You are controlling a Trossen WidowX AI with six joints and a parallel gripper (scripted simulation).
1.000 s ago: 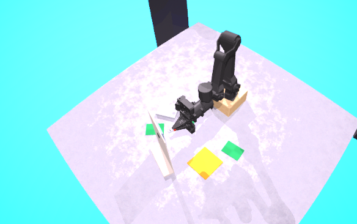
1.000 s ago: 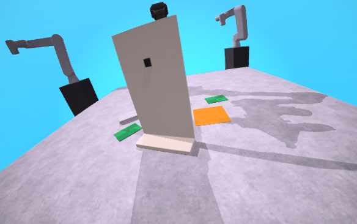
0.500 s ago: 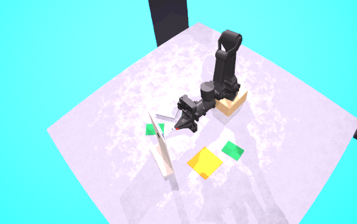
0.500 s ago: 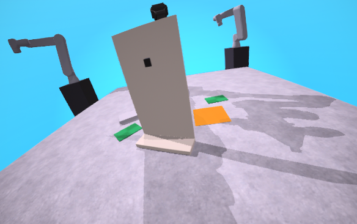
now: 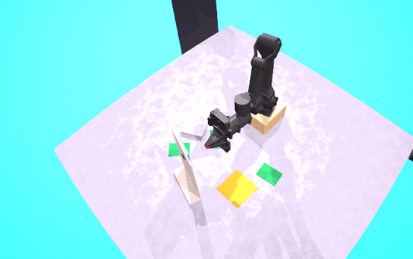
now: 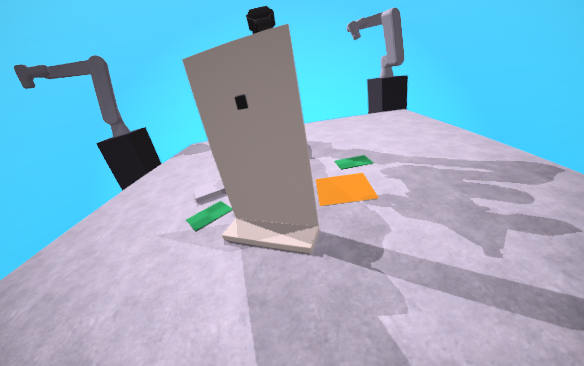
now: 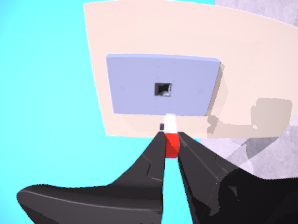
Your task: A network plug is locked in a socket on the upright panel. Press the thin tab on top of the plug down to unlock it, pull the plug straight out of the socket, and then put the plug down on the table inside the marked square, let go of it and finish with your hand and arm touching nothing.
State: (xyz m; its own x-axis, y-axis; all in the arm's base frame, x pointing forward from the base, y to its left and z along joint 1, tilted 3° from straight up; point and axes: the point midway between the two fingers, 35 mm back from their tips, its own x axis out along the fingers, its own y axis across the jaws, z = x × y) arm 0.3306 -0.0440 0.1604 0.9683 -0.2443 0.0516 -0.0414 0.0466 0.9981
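The plug [image 5: 202, 148] [image 7: 170, 123] has a white front and a red rear part. It is out of the socket [image 7: 163, 89], whose dark opening shows in a blue-grey plate on the upright panel [image 5: 191, 178] [image 6: 267, 150] [image 7: 250, 75]. My gripper [image 5: 208, 146] [image 7: 169, 137] is shut on the plug's red part and holds it above the table, a short way in front of the panel. The thin tab cannot be made out clearly. The marked square [image 5: 237, 188] [image 6: 346, 189] is yellow-orange and lies flat on the table. The panel hides gripper and plug in the exterior view.
Green rectangles [image 5: 179, 149] [image 5: 269, 173] [image 6: 354, 161] [image 6: 209, 215] lie flat on the table; another is partly hidden under the gripper. A low pale block [image 5: 193, 134] [image 6: 209, 195] lies near the panel. The panel stands on a pale foot [image 6: 272, 240]. Two grey arms stand beyond the table.
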